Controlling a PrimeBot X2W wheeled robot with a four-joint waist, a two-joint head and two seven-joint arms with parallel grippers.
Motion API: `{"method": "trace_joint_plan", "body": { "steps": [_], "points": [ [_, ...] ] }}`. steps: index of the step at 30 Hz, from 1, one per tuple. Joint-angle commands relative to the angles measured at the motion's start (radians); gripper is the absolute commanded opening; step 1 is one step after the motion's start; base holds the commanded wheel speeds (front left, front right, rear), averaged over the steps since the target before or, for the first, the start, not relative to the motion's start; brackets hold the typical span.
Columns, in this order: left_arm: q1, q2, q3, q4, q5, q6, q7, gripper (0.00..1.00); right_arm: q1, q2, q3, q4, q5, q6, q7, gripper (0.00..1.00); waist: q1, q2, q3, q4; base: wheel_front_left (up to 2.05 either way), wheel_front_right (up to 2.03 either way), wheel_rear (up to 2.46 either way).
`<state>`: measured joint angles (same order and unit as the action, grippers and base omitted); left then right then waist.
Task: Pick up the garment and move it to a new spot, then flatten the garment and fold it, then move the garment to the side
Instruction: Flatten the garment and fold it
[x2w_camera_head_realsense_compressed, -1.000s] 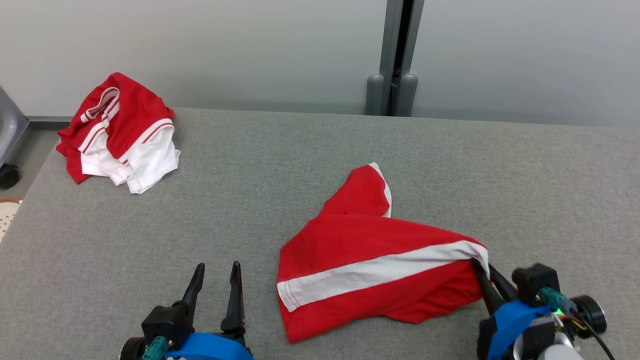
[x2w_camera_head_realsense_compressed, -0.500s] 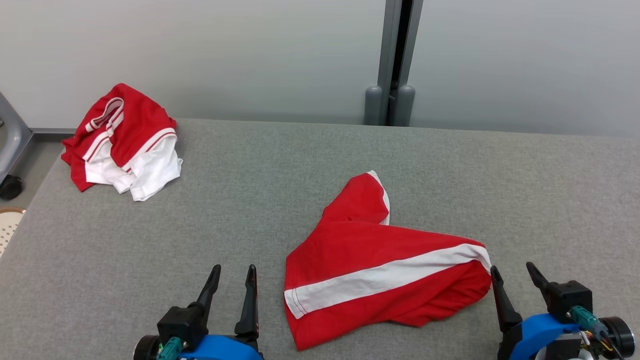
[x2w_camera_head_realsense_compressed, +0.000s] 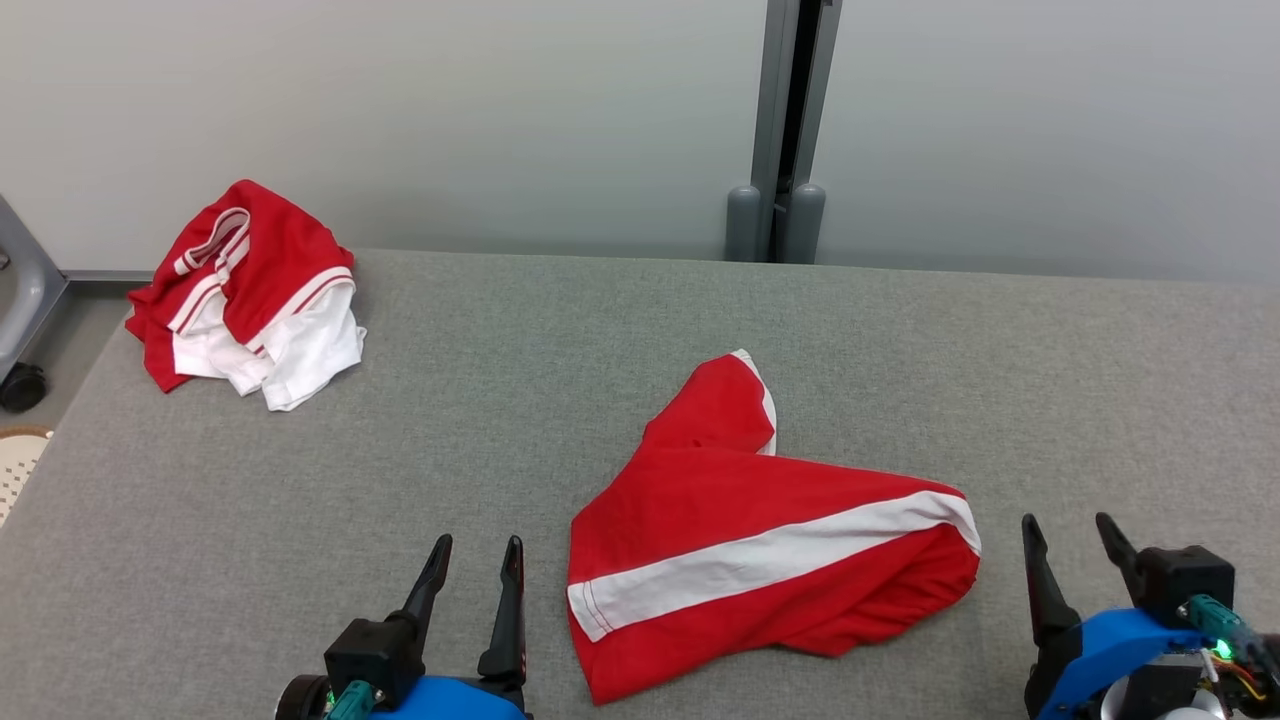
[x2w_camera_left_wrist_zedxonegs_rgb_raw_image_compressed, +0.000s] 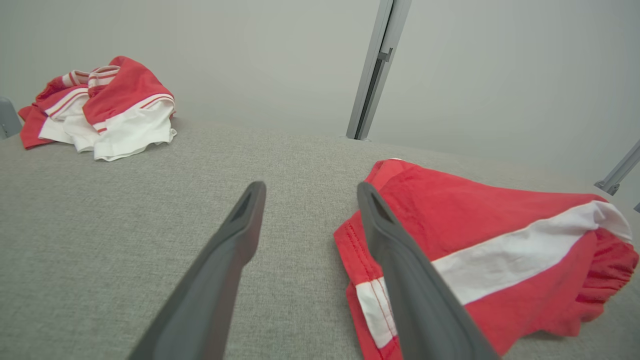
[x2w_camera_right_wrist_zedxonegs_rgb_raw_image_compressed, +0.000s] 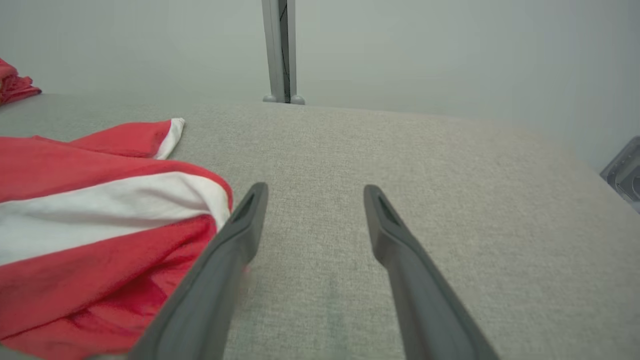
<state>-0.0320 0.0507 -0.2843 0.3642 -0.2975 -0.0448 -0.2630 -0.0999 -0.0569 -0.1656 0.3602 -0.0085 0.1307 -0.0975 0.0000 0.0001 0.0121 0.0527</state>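
The right gripper (x2w_camera_head_realsense_compressed: 1065, 525) has let go of the garment's (x2w_camera_head_realsense_compressed: 740, 520) right corner and drawn back, released, just right of it. The garment lies rumpled on the desk (x2w_camera_head_realsense_compressed: 560, 330), near centre; the left gripper (x2w_camera_head_realsense_compressed: 479, 548) stands released at its left.

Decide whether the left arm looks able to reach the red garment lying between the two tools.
Probably yes: the open left tool sits just beside the garment, with only bare grey table between them.
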Motion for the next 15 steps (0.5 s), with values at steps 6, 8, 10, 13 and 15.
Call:
{"method": "trace_joint_plan", "body": {
  "steps": [6,8,10,13,15],
  "points": [
    [-0.014,-0.001,0.000,0.002,0.009,-0.002,-0.003,1.00,-0.068,-0.014,0.040,0.116,0.006,0.000,0.039,1.00,0.0000,-0.0001,0.022,0.014,0.00,0.00,0.00],
    [-0.017,-0.001,0.001,0.004,0.010,-0.003,-0.003,1.00,-0.085,-0.013,0.066,0.146,0.026,0.000,0.041,1.00,0.0000,-0.0001,0.028,0.021,0.00,0.00,0.00],
    [-0.020,-0.001,0.004,0.005,0.011,-0.001,-0.003,1.00,-0.094,-0.012,0.099,0.170,0.048,0.000,0.048,1.00,0.0000,-0.0001,0.032,0.027,0.00,0.00,0.00],
    [-0.023,-0.001,0.007,0.006,0.013,0.000,-0.003,1.00,-0.097,-0.020,0.149,0.197,0.079,0.000,0.057,1.00,0.0000,-0.0001,0.038,0.033,0.00,0.00,0.00],
    [-0.024,-0.001,0.009,0.007,0.013,0.000,-0.003,1.00,-0.098,-0.025,0.172,0.213,0.096,0.000,0.059,1.00,0.0000,-0.0001,0.040,0.036,0.00,0.00,0.00]
  ]
}}
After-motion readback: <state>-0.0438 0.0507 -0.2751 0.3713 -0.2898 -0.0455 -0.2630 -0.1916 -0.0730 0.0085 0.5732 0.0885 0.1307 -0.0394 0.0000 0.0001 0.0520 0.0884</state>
